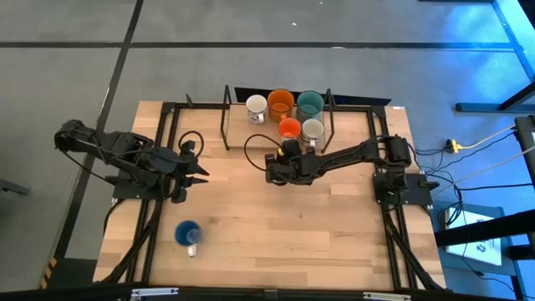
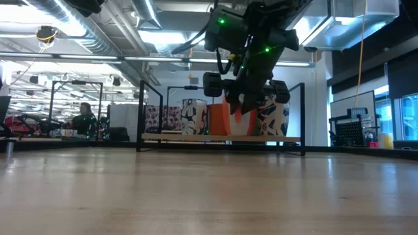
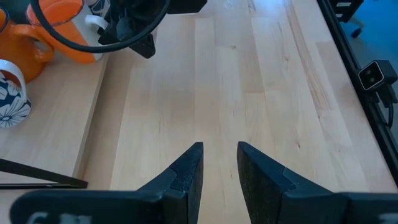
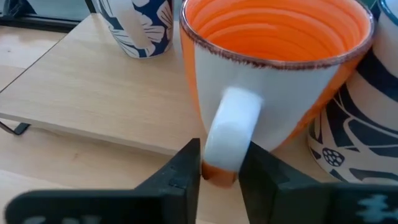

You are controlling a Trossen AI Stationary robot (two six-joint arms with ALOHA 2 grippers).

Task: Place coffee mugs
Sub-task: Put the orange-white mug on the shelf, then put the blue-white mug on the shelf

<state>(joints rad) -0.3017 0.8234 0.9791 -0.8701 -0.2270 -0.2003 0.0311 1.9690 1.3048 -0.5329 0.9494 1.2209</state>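
Note:
A small orange mug [image 1: 289, 127] with a white handle stands among other mugs in the black wire rack [image 1: 226, 117] at the table's far side: a white one [image 1: 257, 107], a larger orange one [image 1: 280, 103], a teal one [image 1: 310, 102] and a cream one [image 1: 313, 130]. My right gripper [image 1: 288, 148] [image 4: 221, 149] reaches to the small orange mug [image 4: 273, 68] from the near side and is shut on it. A blue mug [image 1: 187, 233] stands upright on the table near its near-left corner. My left gripper [image 1: 201, 171] [image 3: 219, 149] hovers open over bare table left of centre. My right gripper pinches the small orange mug's white handle [image 4: 231, 124] near its lower end between its two fingers [image 4: 186, 168]. It comes slanting down from the table's near side. The mug is upright, its base at the near edge of the rack's wooden board [image 4: 93, 93]; lifted or resting, I cannot tell.
The rack's black wire uprights [image 2: 140, 114] stand at both ends of the board. Floral-patterned mugs [image 4: 140, 25] crowd close on both sides of the held mug. Open wooden table [image 1: 276, 226] lies between the rack and the blue mug. Black frame rails [image 1: 159, 159] run along both table sides.

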